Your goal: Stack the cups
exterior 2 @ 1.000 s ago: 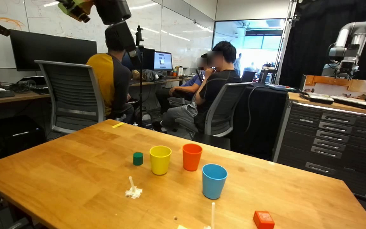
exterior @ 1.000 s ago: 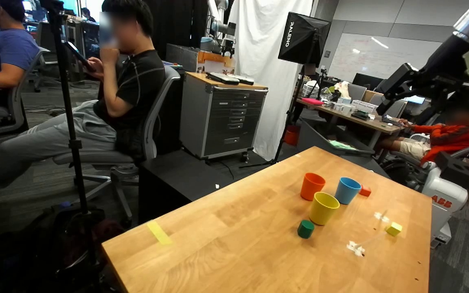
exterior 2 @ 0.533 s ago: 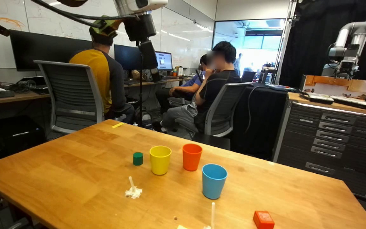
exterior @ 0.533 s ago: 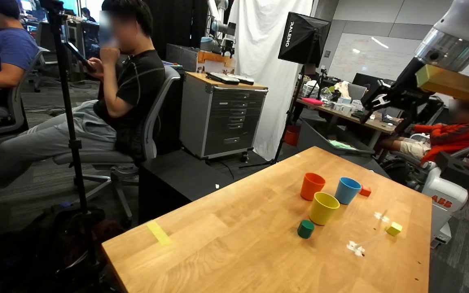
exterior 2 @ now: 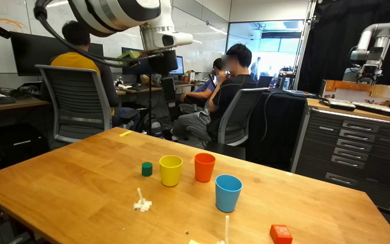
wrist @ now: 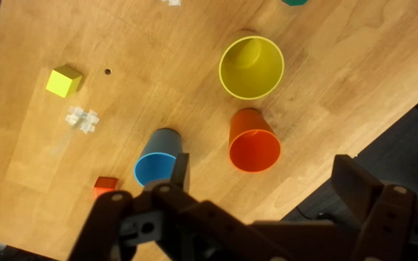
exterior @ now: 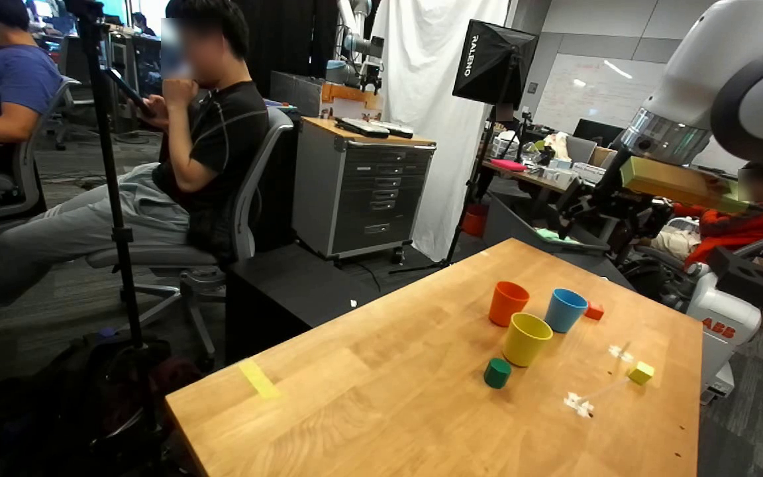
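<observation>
Three cups stand upright and apart on the wooden table. The yellow cup is nearest the green block in both exterior views. The orange-red cup stands between the yellow and blue cups in an exterior view. The blue cup is nearest the red block. The wrist view shows the yellow cup, the orange-red cup and part of the blue cup, which a finger partly covers. My gripper is open and empty, high above the table. It also shows in an exterior view.
A small green block stands beside the yellow cup. A red block and a yellow block lie on the table. Thin pegs with white tape stick up from it. A person sits beyond the table.
The arm has come further into both exterior views. The gripper has moved lower and closer to the cups, staying open. The cups and blocks have not moved.
</observation>
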### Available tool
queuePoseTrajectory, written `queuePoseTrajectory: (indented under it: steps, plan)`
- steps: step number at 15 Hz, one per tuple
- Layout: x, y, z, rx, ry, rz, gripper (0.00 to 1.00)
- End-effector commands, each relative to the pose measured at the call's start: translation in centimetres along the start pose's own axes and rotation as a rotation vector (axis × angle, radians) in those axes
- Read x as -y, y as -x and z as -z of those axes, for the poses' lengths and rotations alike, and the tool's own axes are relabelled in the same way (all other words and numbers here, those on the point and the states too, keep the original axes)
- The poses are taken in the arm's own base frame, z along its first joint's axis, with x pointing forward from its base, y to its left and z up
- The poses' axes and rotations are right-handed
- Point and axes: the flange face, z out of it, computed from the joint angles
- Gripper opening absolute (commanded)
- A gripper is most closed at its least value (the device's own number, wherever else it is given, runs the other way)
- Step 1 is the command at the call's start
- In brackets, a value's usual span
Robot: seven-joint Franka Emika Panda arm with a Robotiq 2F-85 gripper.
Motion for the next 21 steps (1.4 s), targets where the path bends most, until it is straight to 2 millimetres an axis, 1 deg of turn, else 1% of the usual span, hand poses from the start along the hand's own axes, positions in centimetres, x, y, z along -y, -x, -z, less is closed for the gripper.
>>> queuePoseTrajectory:
  steps: [1,7,11,17,21]
  plan:
    - [0.4,-0.7,-2.0,0.015,0.003,-0.008,1.0]
    - [-0.4,-1.1,-5.2,0.021,0.013,-0.004,1.0]
    - [-1.0,-1.1,-7.6,0.057,0.017,0.007,1.0]
    - [-2.0,-1.2,-11.1,0.094,0.05,0.037,1.0]
    - [-2.4,-1.4,-13.4,0.112,0.069,0.071,1.0]
